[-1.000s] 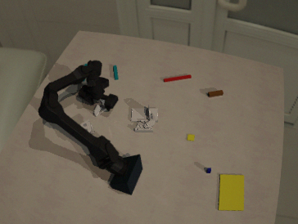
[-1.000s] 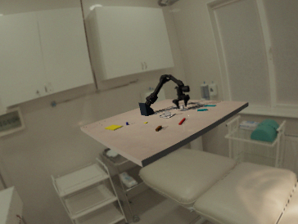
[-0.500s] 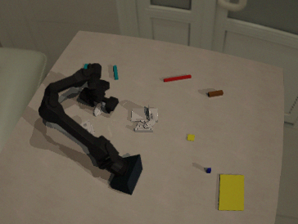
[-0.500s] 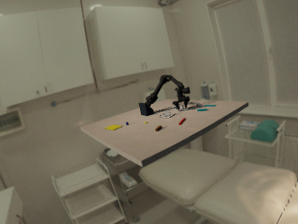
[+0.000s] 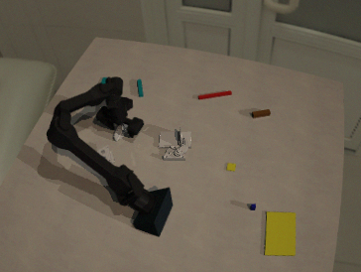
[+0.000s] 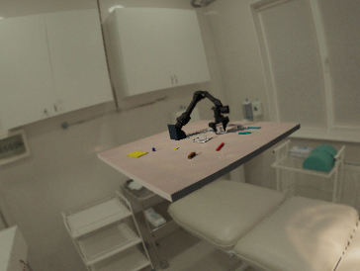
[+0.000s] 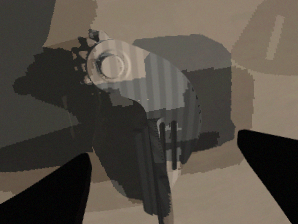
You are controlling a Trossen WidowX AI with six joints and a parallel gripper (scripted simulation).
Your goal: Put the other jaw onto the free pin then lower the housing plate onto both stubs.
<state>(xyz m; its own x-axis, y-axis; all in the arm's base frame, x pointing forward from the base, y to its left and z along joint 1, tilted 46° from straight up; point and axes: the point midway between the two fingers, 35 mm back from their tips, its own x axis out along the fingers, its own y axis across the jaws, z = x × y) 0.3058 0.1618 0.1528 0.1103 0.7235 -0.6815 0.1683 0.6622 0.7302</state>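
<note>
A loose grey jaw [image 7: 172,82] [image 5: 118,132] with gear teeth and a round eye lies on the table at the left. My gripper [image 7: 166,149] [image 5: 122,130] [image 6: 221,131] is open and empty above it, with the fingers wide apart on either side of the jaw's ribbed end. The toothed end points away from the fingers. A pale assembly [image 5: 175,152] with a jaw stands right of the gripper; its pins and mesh are too small to make out. A flat pale piece [image 5: 105,153] lies partly behind the arm; I cannot tell whether it is the housing plate.
A teal bar [image 5: 140,87], a red bar [image 5: 214,94] and a brown block [image 5: 261,113] lie toward the back. A small yellow block [image 5: 231,167], a small blue block [image 5: 253,206] and a yellow slab [image 5: 281,233] lie at the right. The arm's dark base [image 5: 161,213] stands in front.
</note>
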